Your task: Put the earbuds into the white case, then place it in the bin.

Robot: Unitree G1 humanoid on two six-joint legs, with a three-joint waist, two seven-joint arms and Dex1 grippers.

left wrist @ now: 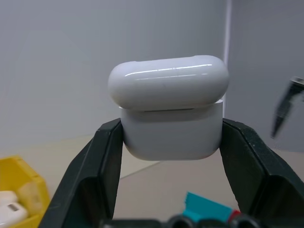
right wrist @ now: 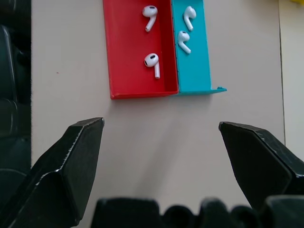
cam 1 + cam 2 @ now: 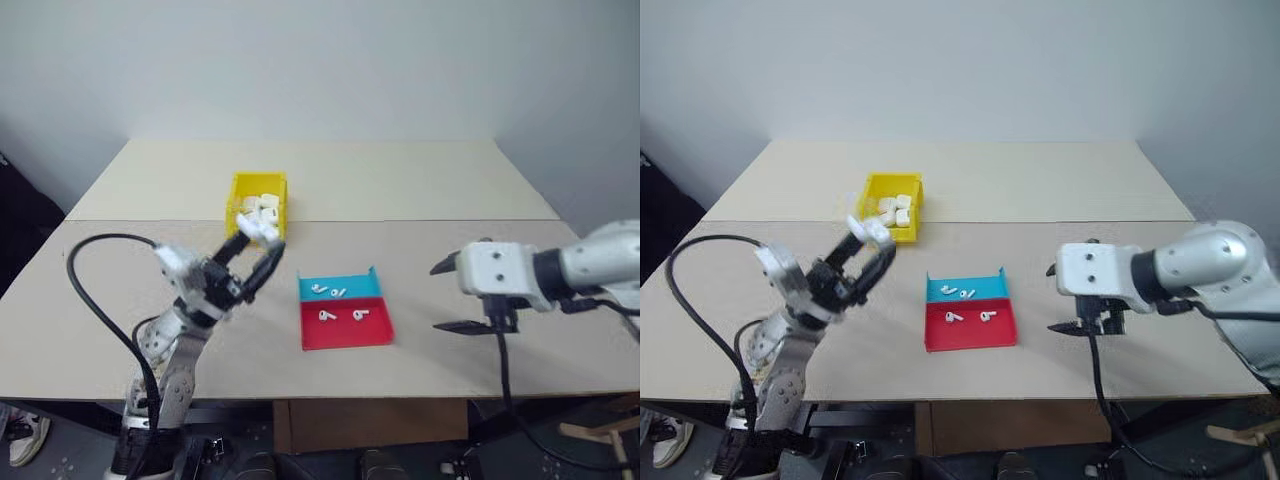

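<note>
Earbuds [image 2: 153, 64], four of them, lie in the blue-and-red tray [image 3: 345, 328] at the middle of the worktop [image 3: 420, 190], two on the blue half and two on the red. To the tray's left, the left end effector [image 3: 257, 250] is raised off the worktop, clenched on the white case [image 1: 171, 111] (its lid sits slightly ajar). Behind it the yellow bin [image 3: 238, 190] holds several more white cases. On the right, the right end effector [image 3: 450, 297] hovers with its fingers spread wide, grasping nothing.
</note>
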